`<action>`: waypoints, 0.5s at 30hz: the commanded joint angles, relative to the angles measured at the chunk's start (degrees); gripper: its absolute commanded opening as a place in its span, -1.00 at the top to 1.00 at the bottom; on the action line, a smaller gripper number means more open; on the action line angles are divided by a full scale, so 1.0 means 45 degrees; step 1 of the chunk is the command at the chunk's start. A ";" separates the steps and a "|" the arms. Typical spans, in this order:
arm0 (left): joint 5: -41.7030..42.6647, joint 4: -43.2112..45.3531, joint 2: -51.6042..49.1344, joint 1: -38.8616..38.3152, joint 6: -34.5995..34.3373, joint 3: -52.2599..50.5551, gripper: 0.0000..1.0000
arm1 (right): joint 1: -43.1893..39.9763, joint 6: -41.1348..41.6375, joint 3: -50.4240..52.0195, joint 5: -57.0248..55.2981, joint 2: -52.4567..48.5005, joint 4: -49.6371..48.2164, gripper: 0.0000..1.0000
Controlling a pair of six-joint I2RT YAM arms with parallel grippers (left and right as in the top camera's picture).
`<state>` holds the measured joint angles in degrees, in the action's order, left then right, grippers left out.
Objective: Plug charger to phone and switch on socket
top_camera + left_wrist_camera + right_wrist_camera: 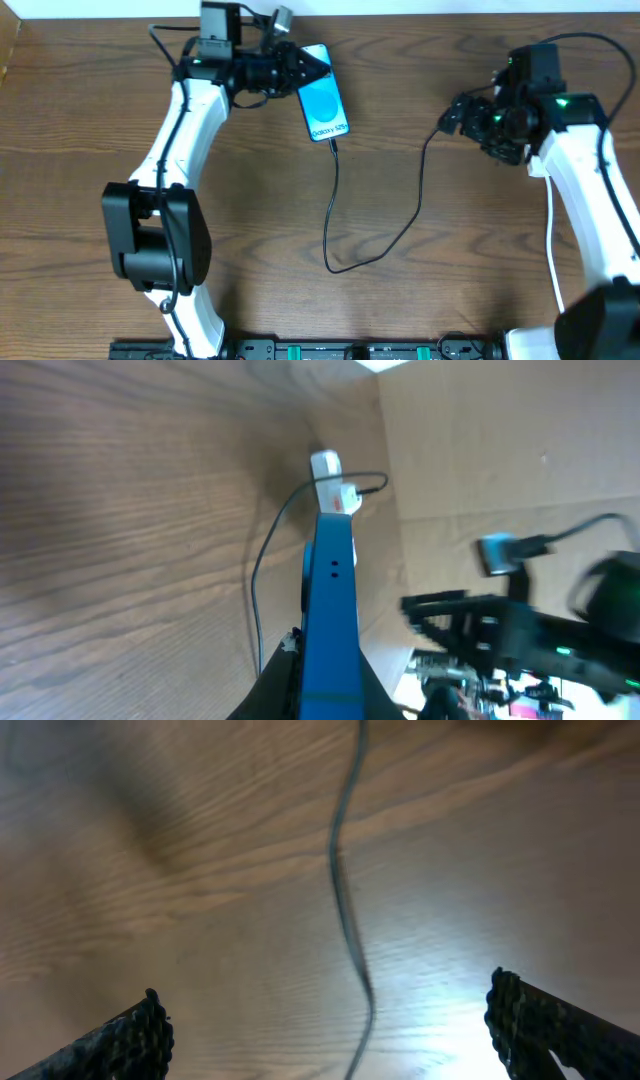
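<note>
Judging from above, the charger (328, 215) seems plugged into the phone (323, 100), which is pinched by the left gripper (305, 70) at upper centre. The right gripper (320, 1030) is spread wide. The socket (335, 495) is likely yet to be switched.

Table (470, 290): brown wood, wavy grain lines, flat. Fills nearly all of overhead view. Pale strip past far edge.

Thin black cable (328, 225) lies on wood near middle. Starts at low end of phone (325, 105), runs down, makes tight bend at bottom. Then sweeps right and up in big curve toward top right. Rough U shape.

Left wrist view: cable is thin dark curved line on wood.

Right wrist view: cable blurry, wiggly, crossing wood. Bright white shine on wood just beside it.
</note>
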<state>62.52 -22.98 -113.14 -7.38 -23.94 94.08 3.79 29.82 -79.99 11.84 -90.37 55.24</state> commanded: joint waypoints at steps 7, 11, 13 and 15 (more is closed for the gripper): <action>-0.0053 -0.0029 -0.1865 -0.0777 0.0223 -0.0039 0.85 | -0.0015 0.0223 -0.0058 -0.1515 0.1311 0.0797 -0.98; -0.0117 -0.0024 -0.2599 -0.1180 0.0223 -0.0039 0.85 | -0.0010 0.0223 -0.0053 -0.1515 0.1297 0.1025 -0.99; -0.0170 -0.0019 -0.2953 -0.1365 0.0223 -0.0039 0.85 | -0.0010 0.0223 -0.0053 -0.1520 0.1297 0.1020 -0.99; -0.0199 -0.0010 -0.3313 -0.1520 0.0219 -0.0039 0.85 | -0.0010 0.0223 -0.0053 -0.1530 0.1297 0.1025 -0.98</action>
<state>61.08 -22.98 -126.65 -13.02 -23.73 94.08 3.79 30.17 -79.99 6.09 -85.01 59.64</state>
